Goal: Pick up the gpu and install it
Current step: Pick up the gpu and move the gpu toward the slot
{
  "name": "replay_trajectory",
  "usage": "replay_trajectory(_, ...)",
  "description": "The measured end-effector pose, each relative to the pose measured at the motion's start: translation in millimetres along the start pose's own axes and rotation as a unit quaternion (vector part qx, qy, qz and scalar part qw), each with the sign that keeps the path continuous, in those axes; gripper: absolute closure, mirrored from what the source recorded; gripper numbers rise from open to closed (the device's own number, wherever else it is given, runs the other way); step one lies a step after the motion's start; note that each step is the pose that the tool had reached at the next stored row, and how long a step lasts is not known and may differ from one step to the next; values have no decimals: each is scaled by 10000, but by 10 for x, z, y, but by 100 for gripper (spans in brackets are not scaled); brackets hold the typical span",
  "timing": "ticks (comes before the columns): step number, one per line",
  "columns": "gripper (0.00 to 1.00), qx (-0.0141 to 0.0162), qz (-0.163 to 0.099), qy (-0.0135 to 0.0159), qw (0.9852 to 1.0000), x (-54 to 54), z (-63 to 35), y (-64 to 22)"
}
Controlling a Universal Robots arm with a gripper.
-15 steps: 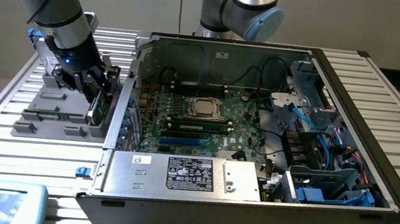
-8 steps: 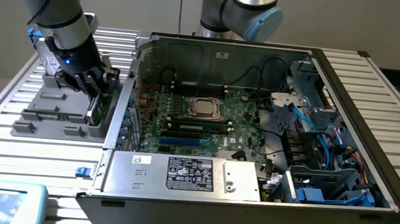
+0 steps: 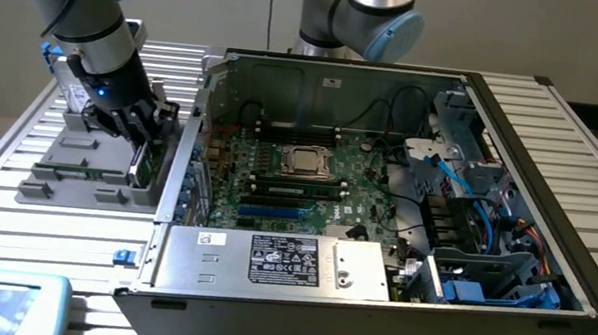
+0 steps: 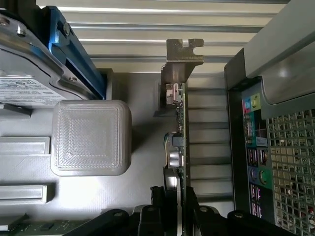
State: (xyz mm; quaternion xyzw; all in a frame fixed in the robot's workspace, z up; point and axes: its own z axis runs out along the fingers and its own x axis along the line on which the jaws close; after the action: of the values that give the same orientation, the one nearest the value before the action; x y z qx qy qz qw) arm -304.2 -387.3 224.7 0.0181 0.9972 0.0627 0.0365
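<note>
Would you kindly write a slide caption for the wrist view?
Gripper straddles the upright gpu in its grey holder, beside the computer case.

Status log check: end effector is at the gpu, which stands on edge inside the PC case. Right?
Not inside: the exterior view shows the gpu standing on edge in the grey holder beside the PC case, end effector at it.

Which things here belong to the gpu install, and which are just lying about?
Job in hand:
gpu, standing on edge in the grey holder
gripper, clamped on the gpu
open computer case with its motherboard

Lying about:
hard drive with white label
blue bracket beside it
</note>
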Motion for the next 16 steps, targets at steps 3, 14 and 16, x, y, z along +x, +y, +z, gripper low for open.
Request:
replay_trajectory(3,72,0,0,0,10000,-9,-121,14)
replay_trajectory(14,72,0,0,0,10000,-45,-618,63)
replay_trajectory(16,72,0,0,0,10000,-51,-708,74)
